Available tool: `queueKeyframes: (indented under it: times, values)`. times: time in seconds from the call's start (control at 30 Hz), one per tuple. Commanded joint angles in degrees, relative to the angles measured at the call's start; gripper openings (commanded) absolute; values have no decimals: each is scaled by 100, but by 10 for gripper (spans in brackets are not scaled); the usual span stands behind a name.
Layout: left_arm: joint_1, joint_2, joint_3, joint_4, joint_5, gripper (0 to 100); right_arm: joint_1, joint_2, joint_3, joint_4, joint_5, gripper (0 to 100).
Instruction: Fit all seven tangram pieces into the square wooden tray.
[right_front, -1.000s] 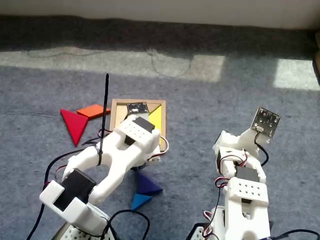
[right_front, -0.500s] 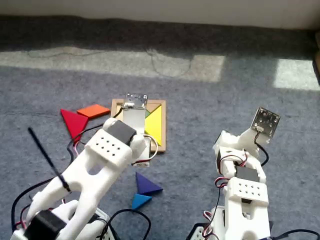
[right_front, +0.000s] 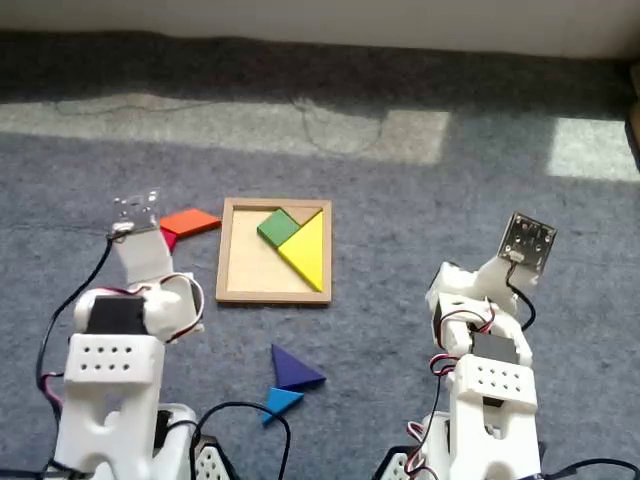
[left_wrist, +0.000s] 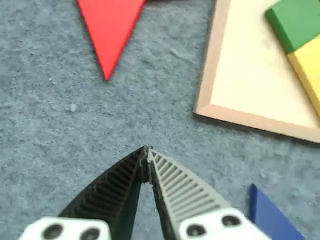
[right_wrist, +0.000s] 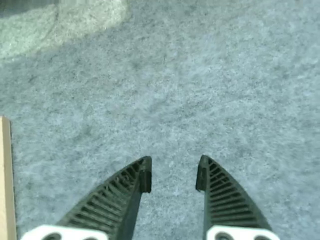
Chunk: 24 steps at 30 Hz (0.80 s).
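The square wooden tray (right_front: 226, 250) lies mid-carpet with a green square (right_front: 277, 227) and a yellow triangle (right_front: 308, 252) in its far right corner. An orange piece (right_front: 190, 221) lies left of the tray. Beside it is a red triangle (left_wrist: 111, 25), mostly hidden under my left arm in the high view. A dark blue triangle (right_front: 295, 368) and a small light blue triangle (right_front: 280, 402) lie in front of the tray. My left gripper (left_wrist: 146, 152) is shut and empty, over bare carpet left of the tray's near corner. My right gripper (right_wrist: 172, 172) stands open over carpet, far right of the tray.
Grey carpet covers the floor, with sunlit patches at the back. The tray's edge (right_wrist: 5, 175) shows in the right wrist view. Open carpet lies between the tray and the right arm (right_front: 485, 340).
My left arm has swung off the tray to the left and pulled back, uncovering the green square and yellow triangle. The right arm has not moved.
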Motion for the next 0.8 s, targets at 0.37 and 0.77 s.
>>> queueKeyframes:
  times: [0.37, 0.77]
  values:
    - [-1719, -409, 971, -1802, -70, 5, -2879, 690, -3433, 4664, 976, 160]
    - [-2431, -409, 796, -1811, -70, 5, -5569, 2167, -4259, 5218, 281, 289]
